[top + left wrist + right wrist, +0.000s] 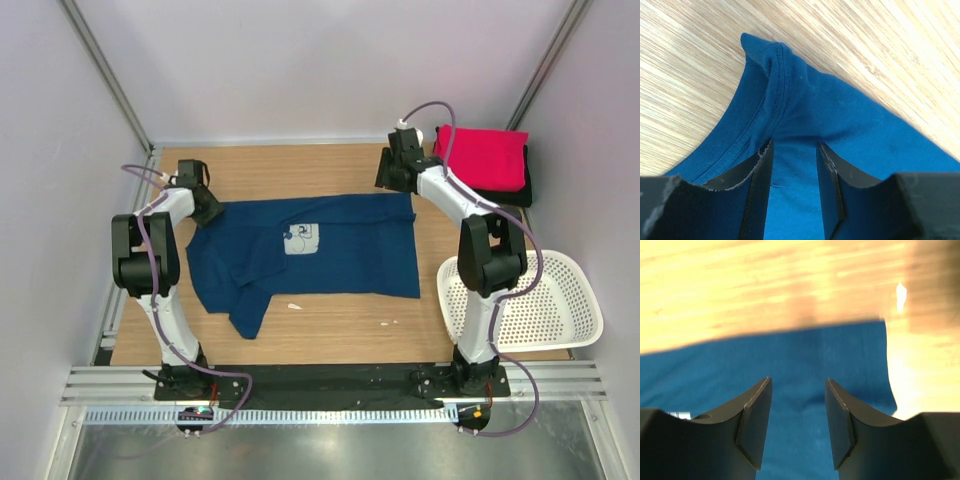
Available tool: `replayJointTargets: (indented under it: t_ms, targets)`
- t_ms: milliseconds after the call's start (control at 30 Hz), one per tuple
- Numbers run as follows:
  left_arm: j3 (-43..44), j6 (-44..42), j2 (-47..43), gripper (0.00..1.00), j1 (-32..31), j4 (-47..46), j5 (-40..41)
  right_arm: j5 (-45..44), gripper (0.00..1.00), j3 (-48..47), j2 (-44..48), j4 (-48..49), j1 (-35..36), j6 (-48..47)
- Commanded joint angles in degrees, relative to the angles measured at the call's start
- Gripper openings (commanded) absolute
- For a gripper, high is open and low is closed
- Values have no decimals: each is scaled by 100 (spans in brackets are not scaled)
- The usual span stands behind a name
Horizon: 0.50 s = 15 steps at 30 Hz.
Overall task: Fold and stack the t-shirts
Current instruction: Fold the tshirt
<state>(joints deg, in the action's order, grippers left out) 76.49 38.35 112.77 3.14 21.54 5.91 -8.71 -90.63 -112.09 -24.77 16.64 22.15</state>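
lying spread flat on the light wooden table (pixel 330 325): navy blue cotton t-shirt with a pale square chest print (pixel 330 265). a bright pink-red folded t-shirt (pixel 485 155) sits on a black t-shirt (pixel 512 192) in the far right corner. the white perforated plastic basket (pixel 590 310) stands near right, beside the right arm's base. left gripper (pixel 795 145) is low at the navy shirt's far left corner, jaws parted astride the ribbed collar (pixel 777 75). right gripper (pixel 797 382) is poised over the far right corner, jaws parted, holding nothing.

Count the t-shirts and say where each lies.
3: navy t-shirt spread mid-table; pink-red t-shirt folded at the far right corner; black t-shirt beneath it. Others may hide in that stack.
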Motion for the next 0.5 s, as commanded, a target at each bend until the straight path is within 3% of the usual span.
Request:
replayJointTargets:
  t_ms: [0,267,467]
  targets:
    - [226,-64,69,41,47,52,-29,-324,52,-280,-505,-44,-30,-115]
    - [331,-29,263,41,47,87,-169,-386,51,-148,-1077,-63,-30,17]
    - [630,-38,535,41,47,166,-169,-447,51,-595,-1499,-150,-91,-150]
